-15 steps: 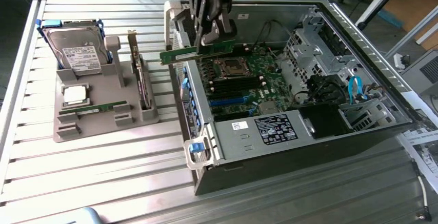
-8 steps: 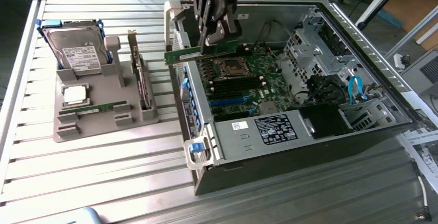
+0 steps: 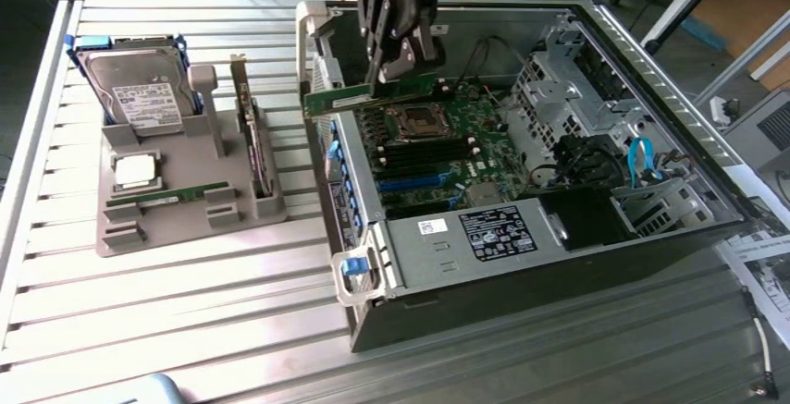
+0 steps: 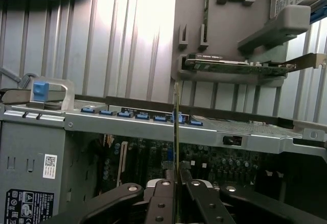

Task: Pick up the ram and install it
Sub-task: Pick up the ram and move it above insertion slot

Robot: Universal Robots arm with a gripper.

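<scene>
My gripper [image 3: 413, 73] is shut on the ram [image 3: 355, 98], a slim green stick held level over the open computer case [image 3: 519, 238], at its edge on the exterior view's left. The ram hangs above the motherboard [image 3: 438, 145], near the CPU socket [image 3: 413, 122] and the black memory slots [image 3: 426, 154]. In the wrist view the ram [image 4: 176, 127] is seen edge-on as a thin line rising from between the fingers of my gripper [image 4: 176, 182], over the case's side rail. A second ram stick [image 3: 166, 197] lies in the grey parts holder [image 3: 247, 214].
The grey holder on the exterior view's left also carries a hard drive [image 3: 146, 90], a square silver CPU [image 3: 133, 171] and an upright expansion card [image 3: 253, 136]. Inside the case are blue cables [image 3: 642, 164], a drive cage [image 3: 556, 80] and a black power supply [image 3: 506, 233]. The table is slatted metal [image 3: 185, 312].
</scene>
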